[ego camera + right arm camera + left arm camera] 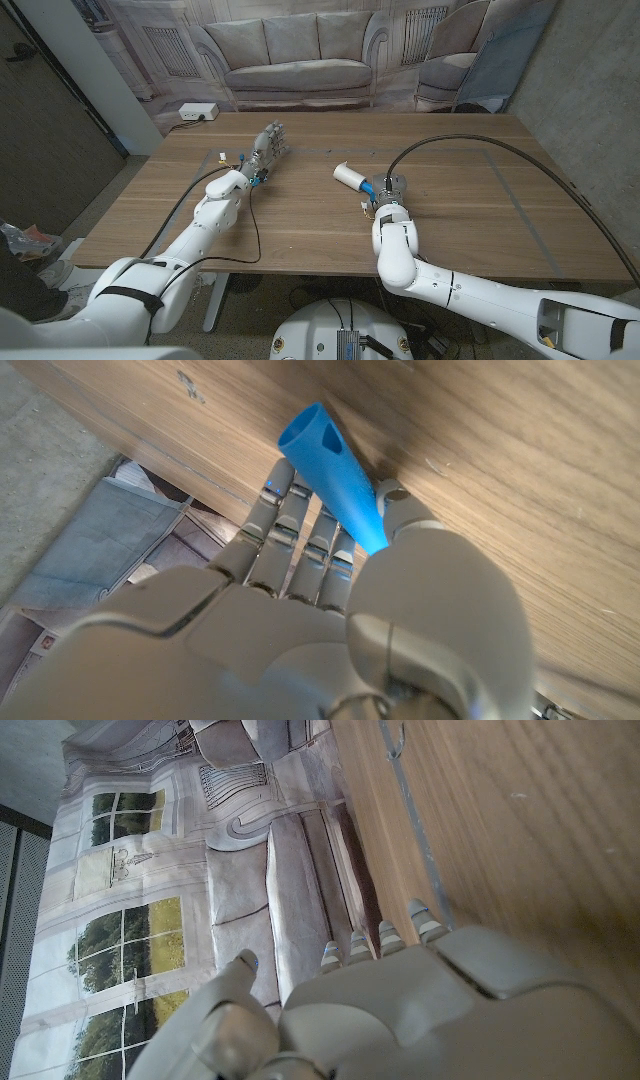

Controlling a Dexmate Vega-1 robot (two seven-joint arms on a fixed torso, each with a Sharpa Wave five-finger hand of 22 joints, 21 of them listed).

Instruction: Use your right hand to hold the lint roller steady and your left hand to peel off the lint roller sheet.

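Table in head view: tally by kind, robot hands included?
Lint roller, white roll, blue handle, lying at the right robot hand: 1
Robot hands, right one plus the empty left robot hand: 2
White power strip at the table's far edge: 1
Total: 4

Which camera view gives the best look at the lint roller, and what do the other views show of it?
The head view: it shows the lint roller lying on the table, white roll pointing away from the right hand that is still part open around its blue handle. The right wrist view shows the blue handle alone, between the fingers. The left wrist view adds nothing about it.
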